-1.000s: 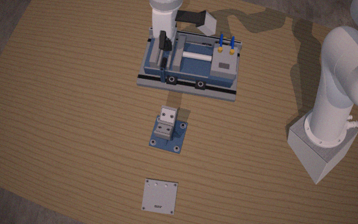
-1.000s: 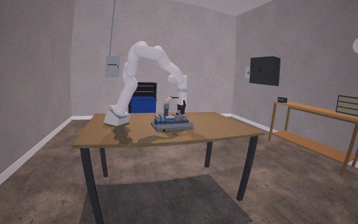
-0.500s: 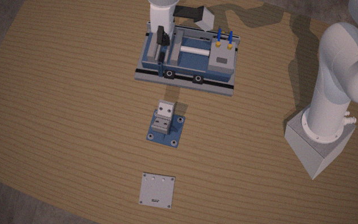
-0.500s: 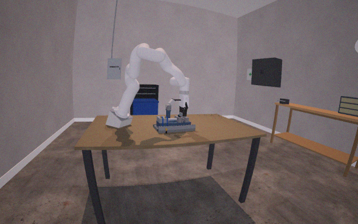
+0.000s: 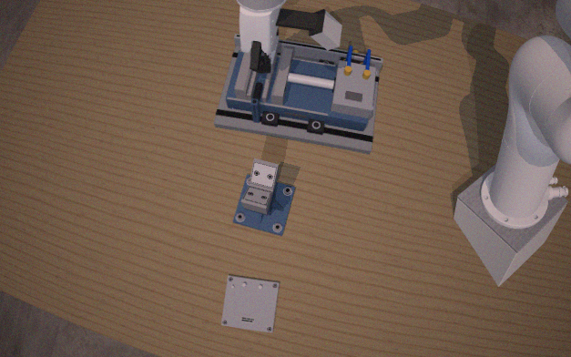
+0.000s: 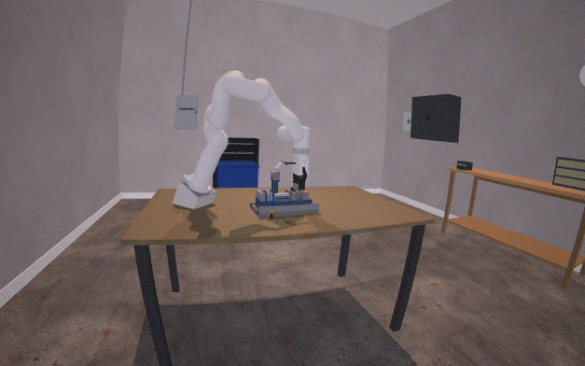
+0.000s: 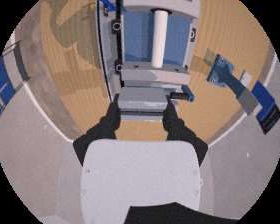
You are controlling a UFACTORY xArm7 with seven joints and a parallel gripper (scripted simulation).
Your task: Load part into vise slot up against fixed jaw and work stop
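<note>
Fingers of the gripper (image 7: 140,120) are clamped on the part (image 7: 141,104), one dark finger on each side of it, so the block sits directly between them and not off to either side. In the wrist view the part is a pale grey block, and its visible face runs across from one finger to the other; whether the milled slot faces up cannot be made out.

Seen from the top view, the gripper (image 5: 260,58) hangs over the left end of the vise (image 5: 296,132), in the gap between the two grey jaws. The part itself is hidden there by the wrist. The infeed plate (image 5: 250,304) at the near edge of the table (image 5: 105,182) carries nothing, and the V-block (image 5: 260,191) midway holds nothing either.

The coming move probably turns on how the part's long side lies relative to the fixed jaw (image 5: 241,84), the left one, opposite the air cylinder (image 5: 352,97) and its white rod (image 5: 310,81). The part seems to lie just right of that jaw, with its long axis likely running near to far along the gap. The work stop cannot be picked out with certainty.
</note>
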